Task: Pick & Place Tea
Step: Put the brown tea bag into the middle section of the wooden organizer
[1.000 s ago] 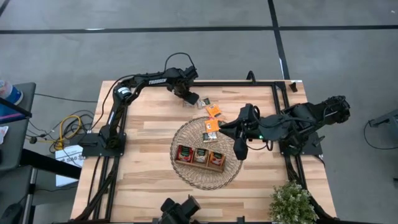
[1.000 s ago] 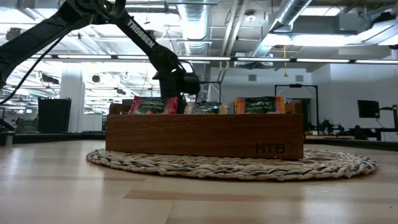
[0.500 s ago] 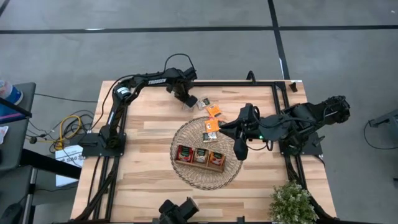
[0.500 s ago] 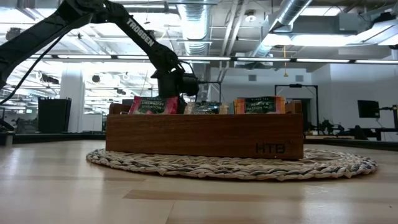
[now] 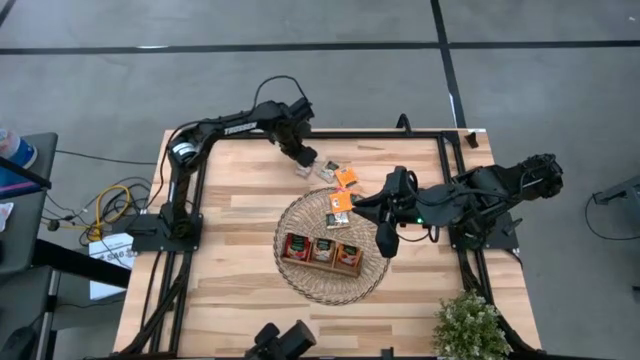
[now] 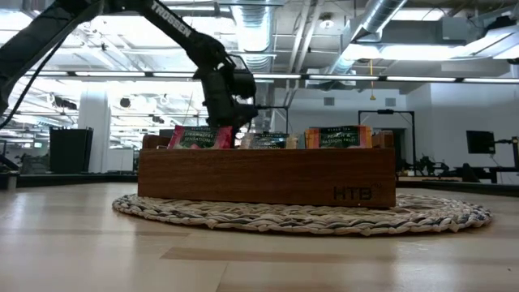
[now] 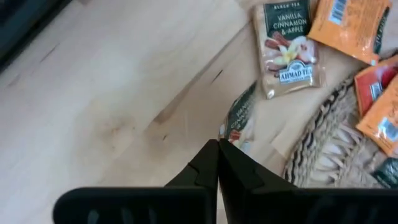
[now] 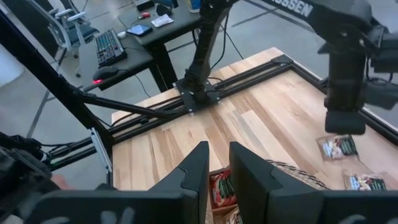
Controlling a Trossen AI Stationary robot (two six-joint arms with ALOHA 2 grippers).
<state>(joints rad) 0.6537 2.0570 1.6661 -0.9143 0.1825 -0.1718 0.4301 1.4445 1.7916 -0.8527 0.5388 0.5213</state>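
Two dark arms reach over the pale wooden table (image 5: pixel 230 230), one from the upper left of the overhead frame and one from the right.

The left gripper (image 5: pixel 303 160) sits in the upper middle of that frame, and its wrist view shows its black fingers (image 7: pixel 208 167) pressed together to a point with a tea sachet pinched between them. Just past the tips the small dark-green tea sachet (image 7: pixel 239 118) hangs above the wood. Farther along in the wrist frame's upper right lies a beige vanilla-cinnamon sachet (image 7: pixel 286 50), with an orange sachet (image 7: pixel 354 25) at the corner.

From above, these loose sachets (image 5: pixel 340 180) form a small cluster right of centre about midway down the frame, at the upper edge of the round woven wicker mat (image 5: pixel 300 285).

A brown three-compartment wooden tray (image 5: pixel 322 250) rests at the centre of the mat, with red, pale and orange sachets standing in it. In the level view they poke above its front wall (image 6: pixel 268 185).

The right gripper (image 5: pixel 385 238) hovers at the tray's right end, right of centre in the overhead frame. Its fingers (image 8: pixel 249 171) stand slightly apart, and nothing shows between them.
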